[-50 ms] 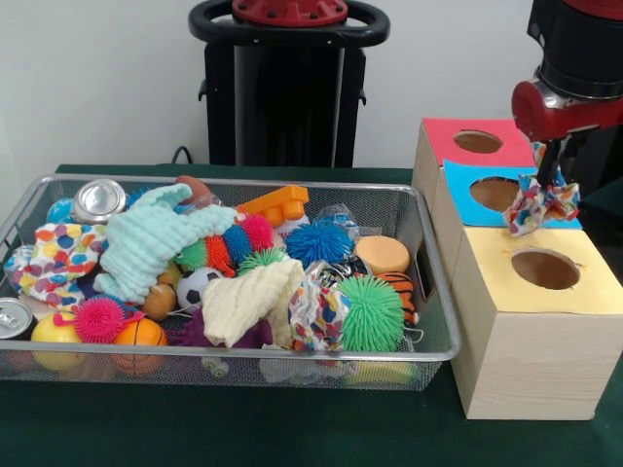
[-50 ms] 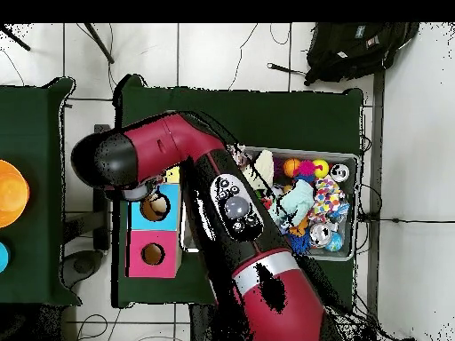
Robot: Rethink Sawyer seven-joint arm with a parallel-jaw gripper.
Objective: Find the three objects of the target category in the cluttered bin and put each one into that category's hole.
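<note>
Patterned cloth (image 1: pixel 541 204) is held clamped by the gripper (image 1: pixel 547 185) at right, beside the blue hole (image 1: pixel 498 193); trailing folds could be snagged on the rim.

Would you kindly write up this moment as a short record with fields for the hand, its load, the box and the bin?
hand: the hand hangs over the wooden box, above the blue panel
load: a patterned cloth is gripped in it and dangles near the blue hole
box: wooden box right of the bin; pink hole at the back, blue in the middle, yellow hole in front
bin: wire mesh bin full of balls, cans and cloths
arm: in the overhead view it covers part of the box
</note>
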